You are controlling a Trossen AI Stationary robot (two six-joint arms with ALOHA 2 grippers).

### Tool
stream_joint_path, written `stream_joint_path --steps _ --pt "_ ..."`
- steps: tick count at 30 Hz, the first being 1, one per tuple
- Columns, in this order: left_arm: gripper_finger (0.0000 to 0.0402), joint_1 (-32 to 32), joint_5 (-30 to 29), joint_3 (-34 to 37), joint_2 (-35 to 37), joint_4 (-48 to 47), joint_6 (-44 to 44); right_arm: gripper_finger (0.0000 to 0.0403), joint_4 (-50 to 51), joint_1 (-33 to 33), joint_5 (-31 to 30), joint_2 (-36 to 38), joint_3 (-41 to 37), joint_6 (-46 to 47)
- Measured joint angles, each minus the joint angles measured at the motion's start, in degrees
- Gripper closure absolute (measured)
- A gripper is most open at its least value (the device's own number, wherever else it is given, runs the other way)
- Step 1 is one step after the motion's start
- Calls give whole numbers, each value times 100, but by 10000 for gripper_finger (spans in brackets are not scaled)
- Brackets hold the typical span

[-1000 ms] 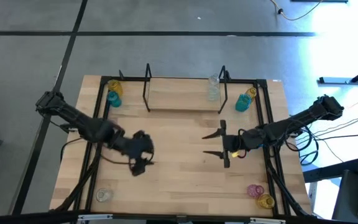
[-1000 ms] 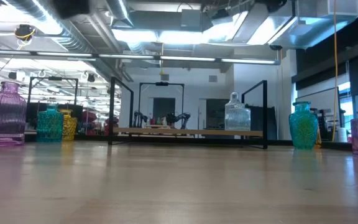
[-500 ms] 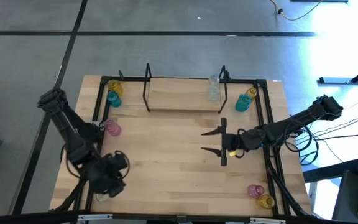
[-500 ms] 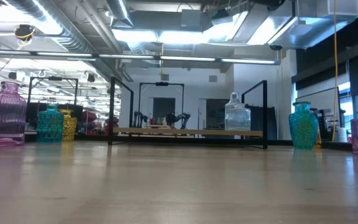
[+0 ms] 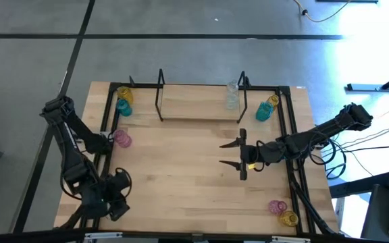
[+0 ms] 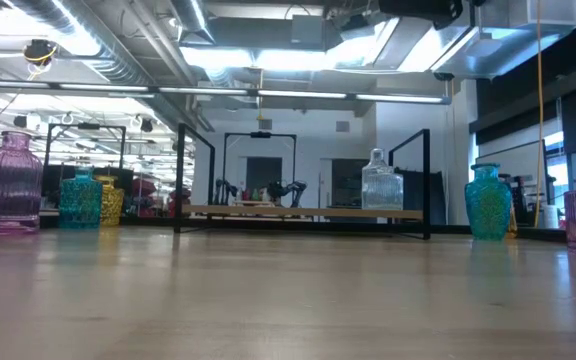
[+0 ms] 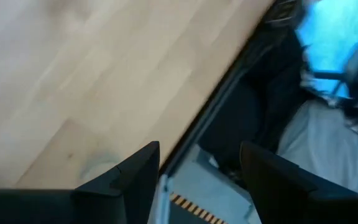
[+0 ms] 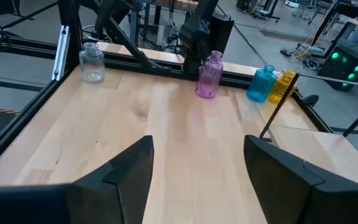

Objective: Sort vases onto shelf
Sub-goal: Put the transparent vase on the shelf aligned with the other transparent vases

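Observation:
The shelf stands at the table's far middle, with a clear vase upright on its right end. Yellow and teal vases stand at the far left, and a pink vase stands nearer. Teal and yellow vases stand far right. Pink and yellow vases stand near right. My left gripper hangs open over the near left corner, where a clear vase stands. My right gripper stays open above the table's middle right, holding nothing.
A black frame rail runs along the table's left side and another along its right. The left wrist view shows the table's edge and the rail with floor beyond. Bare wood lies between the two grippers.
My left gripper has swung from the table's middle left toward the near left corner, rolling about its own axis as it went and uncovering the pink vase. Its fingers stay open. No vase has moved.

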State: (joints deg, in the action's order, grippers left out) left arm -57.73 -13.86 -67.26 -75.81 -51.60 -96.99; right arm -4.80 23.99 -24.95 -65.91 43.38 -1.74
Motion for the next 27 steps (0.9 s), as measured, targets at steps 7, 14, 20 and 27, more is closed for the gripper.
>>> stream_joint_path --steps 7,14,20,27 --pt "184 155 -405 -100 -30 -153 1334 166 77 2 4 0 0 0" --pt "184 499 -1465 -101 -30 -324 2772 166 79 2 4 0 0 0" --pt "184 1025 -2055 -101 -30 468 4797 166 77 0 -2 0 0 0" --pt "184 1706 -1907 -101 -143 1964 6544 166 77 2 -6 0 0 -2"
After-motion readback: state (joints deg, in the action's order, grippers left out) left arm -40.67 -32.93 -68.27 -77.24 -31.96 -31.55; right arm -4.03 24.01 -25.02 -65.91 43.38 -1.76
